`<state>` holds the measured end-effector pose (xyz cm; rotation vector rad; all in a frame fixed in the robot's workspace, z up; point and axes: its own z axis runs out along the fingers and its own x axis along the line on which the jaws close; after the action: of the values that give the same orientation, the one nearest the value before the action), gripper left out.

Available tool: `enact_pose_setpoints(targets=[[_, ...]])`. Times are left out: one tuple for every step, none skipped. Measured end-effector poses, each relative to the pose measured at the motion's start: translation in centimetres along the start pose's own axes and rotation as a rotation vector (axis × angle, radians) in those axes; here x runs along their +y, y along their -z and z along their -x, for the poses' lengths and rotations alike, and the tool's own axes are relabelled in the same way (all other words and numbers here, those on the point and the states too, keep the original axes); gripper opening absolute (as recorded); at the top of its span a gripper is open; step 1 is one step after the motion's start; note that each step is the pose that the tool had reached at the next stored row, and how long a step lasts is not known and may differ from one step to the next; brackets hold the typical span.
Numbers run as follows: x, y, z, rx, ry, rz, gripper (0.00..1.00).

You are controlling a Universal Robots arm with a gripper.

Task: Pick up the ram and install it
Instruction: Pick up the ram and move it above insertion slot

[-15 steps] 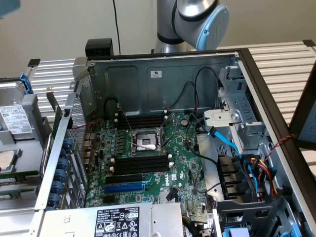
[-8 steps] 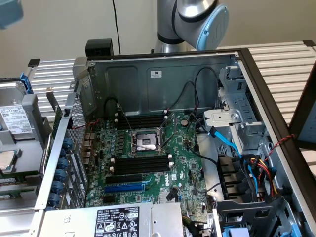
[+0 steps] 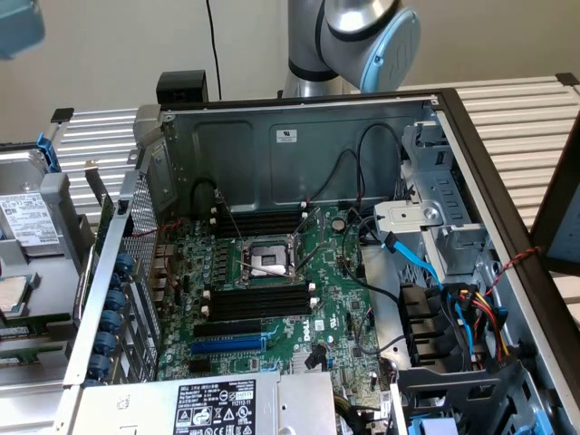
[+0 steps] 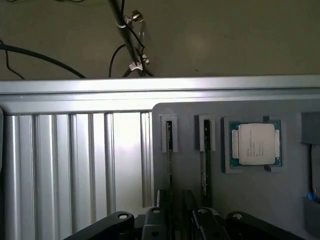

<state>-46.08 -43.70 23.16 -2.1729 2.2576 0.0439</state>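
Observation:
Two ram sticks stand on edge in narrow pockets of a grey holder (image 4: 280,200): one ram stick (image 4: 169,150) and a second ram stick (image 4: 205,155), each seen as a thin dark strip. My gripper (image 4: 176,220) hovers over the holder, close to the first stick, open and holding nothing. Its black fingers (image 4: 161,207) stand apart. In the exterior view, the open computer case (image 3: 299,136) shows the motherboard with black memory slots (image 3: 256,304) below the processor socket (image 3: 267,256) and more memory slots (image 3: 258,220) above it.
A processor chip (image 4: 255,145) lies in the grey holder beside the sticks. The holder rests on a ribbed metal table (image 4: 75,165). Inside the case are a blue expansion slot (image 3: 228,345), loose black cables (image 3: 358,172), a drive cage (image 3: 435,227) and a power supply (image 3: 217,403).

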Motion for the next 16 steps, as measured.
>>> enact_pose_setpoints(targets=[[0.01, -0.04, -0.05, 0.0000, 0.003, 0.0000, 0.26], [0.01, -0.06, -0.11, 0.0001, 0.006, 0.0002, 0.26], [0.03, -0.07, -0.13, 0.0001, 0.008, 0.0002, 0.26], [0.03, -0.07, -0.13, 0.0001, 0.008, 0.0003, 0.26], [0.03, -0.07, -0.13, 0.0002, 0.008, 0.0003, 0.26], [0.03, -0.10, -0.14, 0.0001, 0.008, 0.0003, 0.26], [0.04, -0.14, -0.15, 0.0001, 0.011, 0.0003, 0.26], [0.05, -0.22, -0.16, 0.0003, 0.015, 0.0005, 0.26], [0.05, -0.34, -0.17, 0.0004, 0.020, 0.0006, 0.26], [0.04, -0.46, -0.18, 0.0004, 0.024, 0.0007, 0.26], [0.04, -0.58, -0.18, 0.0005, 0.029, 0.0008, 0.26], [0.04, -0.68, -0.19, 0.0006, 0.032, 0.0009, 0.26], [0.04, -0.76, -0.19, 0.0006, 0.036, 0.0010, 0.26], [0.04, -0.84, -0.19, 0.0006, 0.040, 0.0010, 0.26], [0.04, -0.92, -0.19, 0.0007, 0.044, 0.0012, 0.26], [0.04, -0.99, -0.19, 0.0007, 0.047, 0.0012, 0.26]])
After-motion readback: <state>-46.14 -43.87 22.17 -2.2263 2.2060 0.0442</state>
